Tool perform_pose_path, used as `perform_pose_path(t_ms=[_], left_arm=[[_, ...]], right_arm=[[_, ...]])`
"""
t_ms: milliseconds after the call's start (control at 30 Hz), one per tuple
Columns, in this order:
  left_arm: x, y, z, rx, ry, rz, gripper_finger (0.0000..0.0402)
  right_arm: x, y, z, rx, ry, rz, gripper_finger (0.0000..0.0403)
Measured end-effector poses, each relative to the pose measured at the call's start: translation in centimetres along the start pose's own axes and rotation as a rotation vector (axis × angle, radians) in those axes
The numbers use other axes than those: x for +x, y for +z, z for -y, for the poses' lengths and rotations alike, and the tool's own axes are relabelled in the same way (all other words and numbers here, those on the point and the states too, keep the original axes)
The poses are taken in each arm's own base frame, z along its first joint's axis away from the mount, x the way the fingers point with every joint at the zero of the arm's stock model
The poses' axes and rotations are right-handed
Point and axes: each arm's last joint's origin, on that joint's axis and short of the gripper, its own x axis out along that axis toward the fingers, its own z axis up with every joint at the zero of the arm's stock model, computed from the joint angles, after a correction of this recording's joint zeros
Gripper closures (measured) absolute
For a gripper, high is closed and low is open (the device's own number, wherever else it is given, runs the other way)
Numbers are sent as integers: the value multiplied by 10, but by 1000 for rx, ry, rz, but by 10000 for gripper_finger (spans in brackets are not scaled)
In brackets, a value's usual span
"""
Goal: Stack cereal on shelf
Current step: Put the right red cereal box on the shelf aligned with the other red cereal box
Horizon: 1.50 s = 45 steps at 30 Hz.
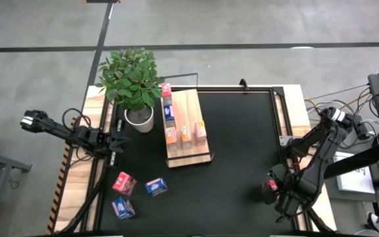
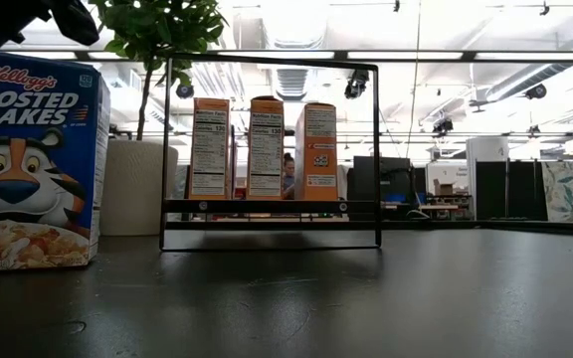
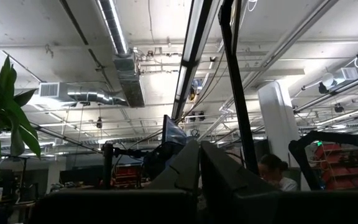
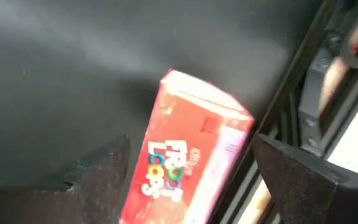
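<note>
**Right arm over a red box at the table's near right corner**

The right gripper (image 1: 273, 191) hung low at the near right corner of the black tabletop (image 1: 242, 145). Its fingers (image 4: 92, 171) stood spread wide, one on each side of a red Froot Loops box (image 4: 188, 149) that lay between them on the tabletop, close by the table's edge rail; I could not tell whether either finger touched it.

The left gripper (image 1: 119, 140) waited at the left side, just beside the white pot of the plant (image 1: 133, 82), fingers pressed together and holding nothing.

The shelf (image 1: 186, 128) sat left of centre, far side, next to the plant. Boxes stood on it: a row along its left edge and two orange ones (image 1: 193, 133) nearer its front lip.

Three loose boxes lay near the left front: a pink-red one (image 1: 124, 183), a blue one (image 1: 156, 187), another blue (image 1: 122, 208).

A Frosted Flakes box (image 2: 30, 159) stood upright, close to the low camera.
</note>
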Motion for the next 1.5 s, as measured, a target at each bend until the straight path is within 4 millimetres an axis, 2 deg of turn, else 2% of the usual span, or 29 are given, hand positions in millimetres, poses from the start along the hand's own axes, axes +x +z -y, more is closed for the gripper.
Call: perform_pose_path(t_ms=[167, 333, 533, 700, 867, 1033, 1200, 1500], left_arm=[[0, 0, 0, 0, 0, 0, 402], [0, 0, 0, 0, 0, -3, 402], [0, 0, 0, 7, 0, -3, 402], [0, 0, 0, 26, 1, -3, 402], [0, 0, 0, 28, 1, -3, 402], [0, -1, 0, 33, 1, -7, 402], [0, 0, 0, 45, 3, -2, 402], [0, 0, 0, 45, 3, -2, 402]], right_arm=[[8, 0, 0, -3, 9, -5, 119], [9, 0, 0, -14, 10, -3, 171], [9, 1, -1, -18, 35, 42, 211], [-3, 6, 1, -5, 49, 143, 232], [-26, 19, 3, 33, 79, 275, 250], [-52, 44, 4, -19, 139, 448, 255], [-77, 84, 6, -119, 203, 655, 253], [-110, 155, 9, -184, 166, 702, 257]])
